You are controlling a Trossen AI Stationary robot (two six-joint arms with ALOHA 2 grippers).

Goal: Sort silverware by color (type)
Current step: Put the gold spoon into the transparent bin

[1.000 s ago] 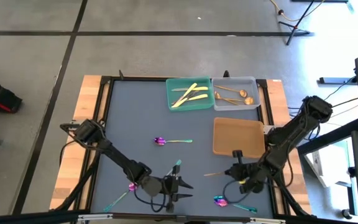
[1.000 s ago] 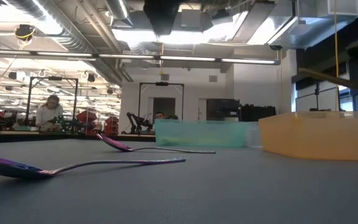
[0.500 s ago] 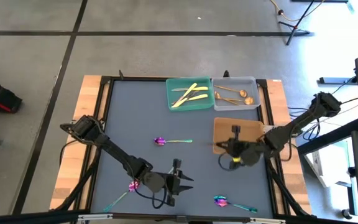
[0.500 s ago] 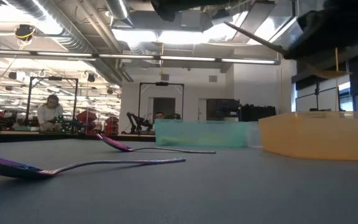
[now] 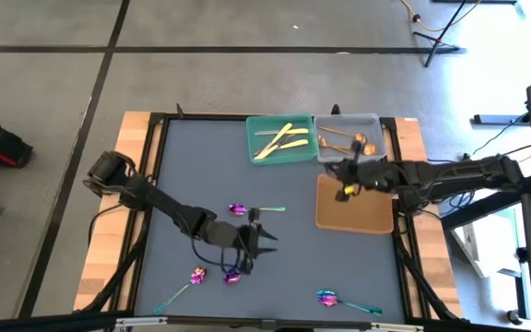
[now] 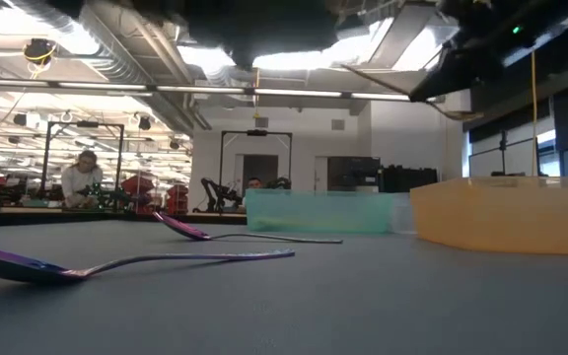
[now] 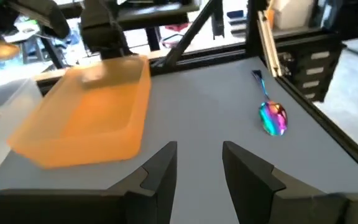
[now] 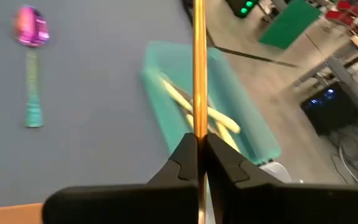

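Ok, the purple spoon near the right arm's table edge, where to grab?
Take the purple spoon by its teal handle, coming straight down with the tool's fingers across it. It lies flat on the table; the rounded bowl lacks parallel sides.

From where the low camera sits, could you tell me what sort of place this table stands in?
Most likely a robotics lab or workshop: exposed ceiling ducts, a far workbench crowded with equipment where a person sits, and another small robot arm further back.

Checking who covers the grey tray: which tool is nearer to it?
Right. The right tool hovers at the grey tray's near edge, clamping a copper spoon. The left tool hangs open, mid-table.
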